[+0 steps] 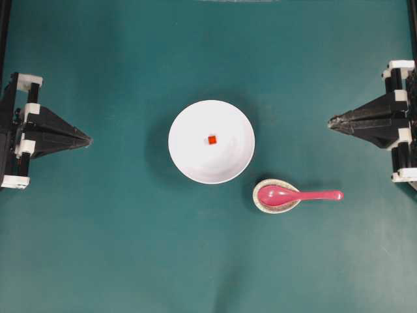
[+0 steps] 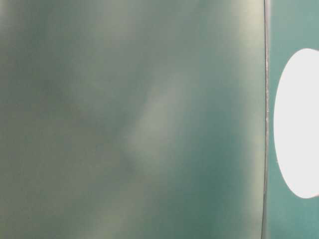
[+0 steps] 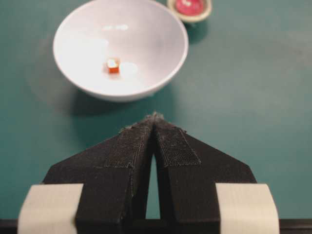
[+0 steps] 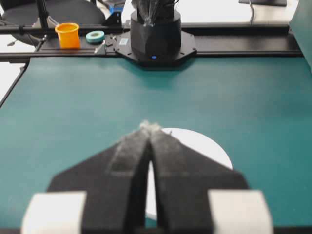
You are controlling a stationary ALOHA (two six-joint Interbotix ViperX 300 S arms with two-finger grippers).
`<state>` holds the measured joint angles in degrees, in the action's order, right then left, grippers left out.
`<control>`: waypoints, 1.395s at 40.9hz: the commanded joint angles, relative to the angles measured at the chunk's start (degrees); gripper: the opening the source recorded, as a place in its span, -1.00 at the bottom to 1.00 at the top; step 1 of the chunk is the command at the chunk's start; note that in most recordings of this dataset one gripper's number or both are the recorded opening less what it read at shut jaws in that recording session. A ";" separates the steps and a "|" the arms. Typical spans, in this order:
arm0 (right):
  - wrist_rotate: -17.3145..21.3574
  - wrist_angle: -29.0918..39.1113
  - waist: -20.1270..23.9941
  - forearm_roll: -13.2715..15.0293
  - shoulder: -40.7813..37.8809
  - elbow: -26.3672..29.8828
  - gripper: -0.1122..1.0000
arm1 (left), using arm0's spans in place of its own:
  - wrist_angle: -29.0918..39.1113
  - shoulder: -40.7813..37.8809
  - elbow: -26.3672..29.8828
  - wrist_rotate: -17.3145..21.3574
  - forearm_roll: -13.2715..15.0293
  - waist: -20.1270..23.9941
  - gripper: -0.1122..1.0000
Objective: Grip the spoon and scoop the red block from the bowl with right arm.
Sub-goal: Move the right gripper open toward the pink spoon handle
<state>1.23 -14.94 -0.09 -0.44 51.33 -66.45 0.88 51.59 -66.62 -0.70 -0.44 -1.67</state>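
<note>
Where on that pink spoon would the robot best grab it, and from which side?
Probably the straight handle of the spoon, near its free end. The scoop sits in the small speckled dish, while the handle sticks out over bare table toward the right gripper. Coming from above, fingers closing across the narrow handle, looks easiest.

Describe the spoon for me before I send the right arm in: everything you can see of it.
The spoon is glossy pink-red, plastic or glazed by its look, with an oval scoop and a straight handle. It lies flat, scoop resting in the small speckled beige dish, handle pointing toward the right arm's side. It sits just beside the white bowl. No pincer touches it.
</note>
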 commanded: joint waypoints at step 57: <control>0.18 11.43 1.85 -3.87 3.78 2.02 0.25 | 1.32 -0.70 1.85 -2.11 -0.18 2.72 -0.81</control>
<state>1.49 -3.25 1.58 -4.04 55.81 -64.69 2.11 51.24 -66.53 -2.81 -0.44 0.97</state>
